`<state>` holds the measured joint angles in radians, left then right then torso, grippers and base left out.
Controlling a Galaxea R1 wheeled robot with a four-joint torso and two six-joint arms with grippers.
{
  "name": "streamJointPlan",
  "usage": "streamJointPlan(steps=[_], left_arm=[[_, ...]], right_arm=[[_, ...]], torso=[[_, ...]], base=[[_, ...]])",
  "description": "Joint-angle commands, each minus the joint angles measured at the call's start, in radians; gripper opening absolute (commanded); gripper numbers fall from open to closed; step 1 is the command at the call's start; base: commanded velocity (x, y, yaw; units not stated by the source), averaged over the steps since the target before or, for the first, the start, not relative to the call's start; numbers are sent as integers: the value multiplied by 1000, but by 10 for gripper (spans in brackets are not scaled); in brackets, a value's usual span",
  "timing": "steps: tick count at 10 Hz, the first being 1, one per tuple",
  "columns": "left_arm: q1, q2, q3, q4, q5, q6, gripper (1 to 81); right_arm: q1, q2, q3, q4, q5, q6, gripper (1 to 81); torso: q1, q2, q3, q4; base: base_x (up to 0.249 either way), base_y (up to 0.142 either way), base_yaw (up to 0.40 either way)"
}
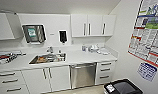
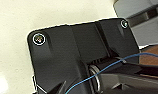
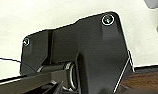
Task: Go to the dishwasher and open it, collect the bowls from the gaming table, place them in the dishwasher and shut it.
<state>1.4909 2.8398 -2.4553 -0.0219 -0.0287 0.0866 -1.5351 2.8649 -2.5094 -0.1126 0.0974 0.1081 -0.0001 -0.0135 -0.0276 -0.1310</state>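
Dishwasher (image 1: 82, 75) sits shut, low in the middle of the frame; roll up straight to its top handle (image 1: 82, 66). Grippers open or closed? Cannot tell

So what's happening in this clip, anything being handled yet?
Nothing is being handled. The robot faces a small kitchenette, looking down at a white counter with a sink. The dishwasher, with its steel front, sits under the counter right of the sink, and its door is closed. White wall cabinets hang above, and a dark bin stands low at the right by a wall with posters.
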Motion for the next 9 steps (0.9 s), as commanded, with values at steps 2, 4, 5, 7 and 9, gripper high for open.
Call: streamJointPlan(steps=[2, 4, 5, 7, 9], left_arm=[[-50, -19, 7, 2, 52, 10, 811], [-51, -19, 6, 4, 49, 10, 811], [-54, -20, 6, 4, 49, 10, 811], [-54, -20, 7, 5, 49, 10, 811], [-56, -19, 7, 7, 49, 10, 811]], right_arm=[[46, -23, 3, -10, -48, -2, 811], [51, -22, 5, -10, -50, -2, 811], [52, -22, 6, -10, -51, -2, 811], [52, -22, 6, -10, -51, -2, 811], [51, -22, 6, -10, -53, -2, 811]], torso=[[0, 0, 0, 0], [0, 0, 0, 0], [0, 0, 0, 0], [0, 0, 0, 0], [0, 0, 0, 0]], base=[[102, 0, 0], [102, 0, 0], [102, 0, 0], [102, 0, 0], [102, 0, 0]])
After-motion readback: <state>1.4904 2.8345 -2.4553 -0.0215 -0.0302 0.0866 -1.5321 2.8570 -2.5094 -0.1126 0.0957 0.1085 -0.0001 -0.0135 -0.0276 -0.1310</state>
